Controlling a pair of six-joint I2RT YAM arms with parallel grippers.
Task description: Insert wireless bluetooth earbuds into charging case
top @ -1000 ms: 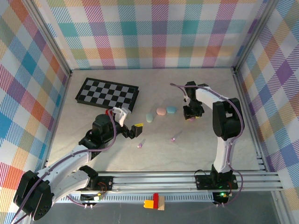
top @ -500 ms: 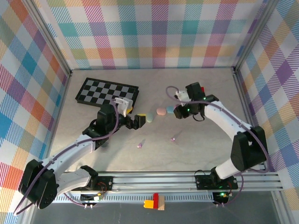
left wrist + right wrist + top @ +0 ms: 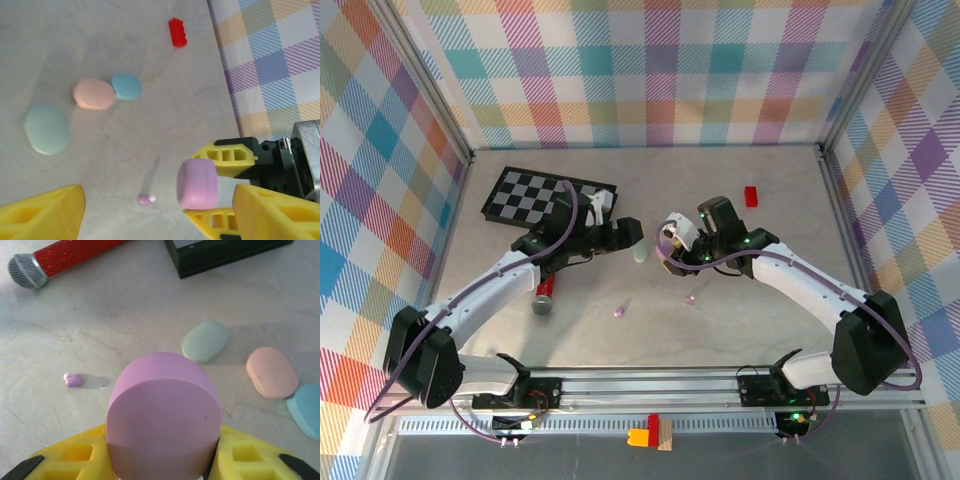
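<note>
Two tiny purple earbuds (image 3: 617,312) lie loose on the pale marbled bench (image 3: 770,310), apart from the right pincer (image 3: 162,460). It clamps the closed lilac case (image 3: 164,405) above the surface, probably to steady it for loading. Nearby, the left pincer (image 3: 628,236) gapes wide, empty. Pastel plaid walls (image 3: 660,70) enclose everything.
</note>
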